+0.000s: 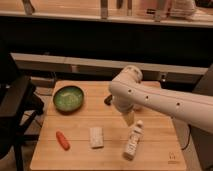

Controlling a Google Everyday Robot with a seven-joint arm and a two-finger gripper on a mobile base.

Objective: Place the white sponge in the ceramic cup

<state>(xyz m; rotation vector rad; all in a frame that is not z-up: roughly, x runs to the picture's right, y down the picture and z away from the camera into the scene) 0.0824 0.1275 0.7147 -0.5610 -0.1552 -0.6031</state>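
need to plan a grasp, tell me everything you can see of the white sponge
The white sponge is a small, flat, off-white rectangular block, soft-looking, lying flat on the wooden table near its front edge. Nothing touches it: the carrot lies apart on its left, the bottle on its right. The gripper hangs behind it, to the right, empty.

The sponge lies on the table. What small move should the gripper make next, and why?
Probably move the gripper toward the white sponge and lower over it: the gripper hangs open and empty above the table near the bottle, while the sponge lies flat, untouched.
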